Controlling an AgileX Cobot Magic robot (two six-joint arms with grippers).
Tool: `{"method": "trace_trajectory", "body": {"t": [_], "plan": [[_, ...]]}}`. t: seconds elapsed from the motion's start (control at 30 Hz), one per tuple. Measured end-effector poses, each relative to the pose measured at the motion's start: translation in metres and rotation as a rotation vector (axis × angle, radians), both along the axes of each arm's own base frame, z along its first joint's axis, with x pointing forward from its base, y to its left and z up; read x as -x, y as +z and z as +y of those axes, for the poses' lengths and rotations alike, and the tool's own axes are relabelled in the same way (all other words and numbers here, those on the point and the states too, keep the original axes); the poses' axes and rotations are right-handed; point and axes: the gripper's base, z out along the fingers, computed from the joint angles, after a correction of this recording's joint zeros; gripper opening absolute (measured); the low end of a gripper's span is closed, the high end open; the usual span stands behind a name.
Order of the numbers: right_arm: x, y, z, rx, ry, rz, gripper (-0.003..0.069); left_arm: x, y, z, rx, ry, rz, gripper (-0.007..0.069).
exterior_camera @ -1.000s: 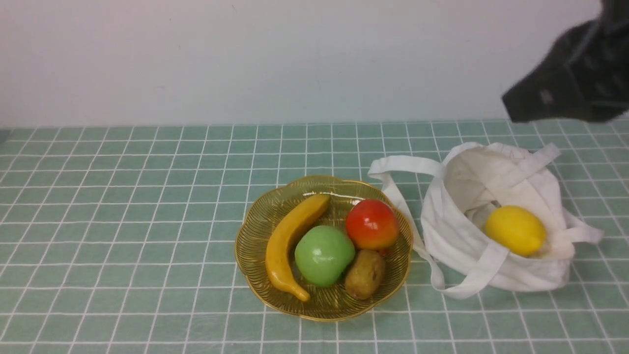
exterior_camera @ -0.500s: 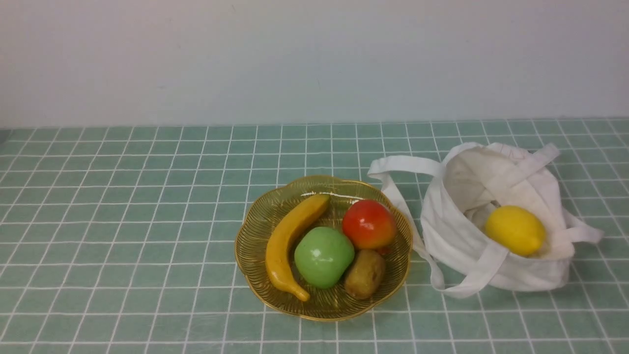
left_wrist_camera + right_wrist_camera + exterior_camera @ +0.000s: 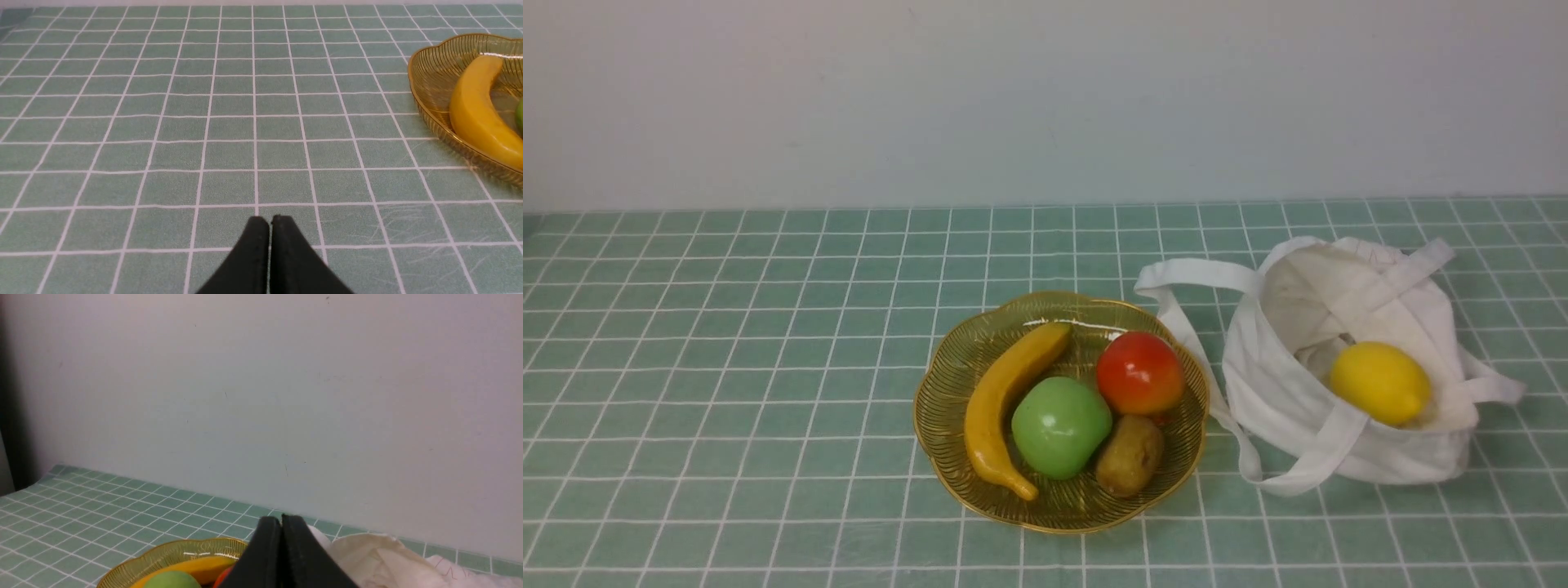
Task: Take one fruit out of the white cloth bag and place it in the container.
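Seemingly finished: red fruit lying in the dish

The red fruit [image 3: 1139, 372] is sitting inside the amber dish [image 3: 934, 412], on the side nearest the bag [image 3: 1278, 400], just beside the green apple [image 3: 1060, 425] and just behind the brown fruit [image 3: 1129, 454]; it is lying free, with nothing gripping it; so the taking-out and the placing are looking done, and I am judging little to be left beyond parking the arms. The left pincer [image 3: 269, 220] is hovering over bare bench [image 3: 727, 367] with its jaws pressed together on nothing; the right pincer [image 3: 281, 519] is likewise showing its jaws closed and empty, aiming over the dish and the bag; neither is showing in the front view. Counting: one dish is holding four pieces, namely one banana [image 3: 1005, 392], one green apple, one red fruit and one brown fruit; one white bag is slumping open beside the dish, with one lemon [image 3: 1379, 382] lying in its mouth; two pincers.
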Motion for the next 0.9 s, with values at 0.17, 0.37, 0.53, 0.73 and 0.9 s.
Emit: {"method": "trace_trajectory", "body": {"t": [0.17,0.37,0.53,0.73,0.9], "plan": [[0.0,0.001,0.0,-0.003,0.0,-0.006,-0.0014,0.0,0.0,0.0,0.0,0.0,0.0,-0.0008],[0.0,0.0,0.0,-0.002,0.0,-0.005,-0.0014,0.0,0.0,0.0,0.0,0.0,0.0,-0.0008],[0.0,0.0,0.0,0.0,0.0,-0.006,-0.0014,0.0,0.0,0.0,0.0,0.0,0.0,-0.0008],[-0.001,-0.003,0.0,0.003,0.0,0.0,-0.0014,0.0,0.0,0.0,0.0,0.0,0.0,-0.0008],[-0.001,-0.029,-0.001,0.03,-0.022,0.038,-0.0014,0.0,0.0,0.0,0.0,0.0,0.0,-0.0008]]}}
